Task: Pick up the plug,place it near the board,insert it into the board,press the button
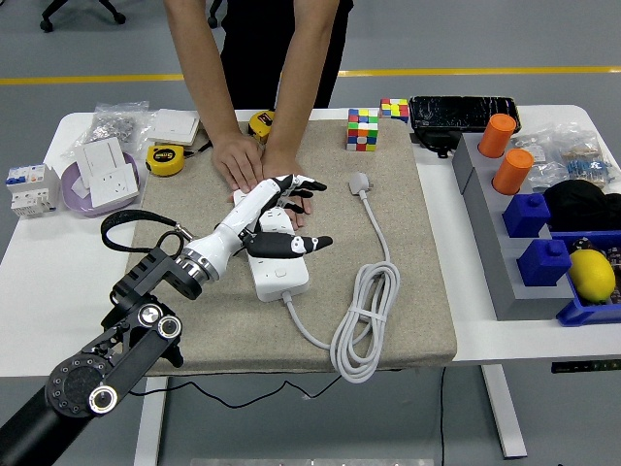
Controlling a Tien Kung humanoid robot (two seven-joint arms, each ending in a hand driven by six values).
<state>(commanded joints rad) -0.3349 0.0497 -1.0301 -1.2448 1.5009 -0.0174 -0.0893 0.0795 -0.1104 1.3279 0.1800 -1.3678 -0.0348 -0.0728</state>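
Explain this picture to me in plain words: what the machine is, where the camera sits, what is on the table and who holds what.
The camera sits high on a humanoid robot, looking down over a white table. The robot's left hand, white with black fingertips, reaches from the lower left over a white power strip, fingers spread, holding nothing. No right arm shows. A person's hands press on the strip's far end. The strip lies on a beige mat with its coiled cable and white plug. Around it: tape measures, puzzle cubes, bins.
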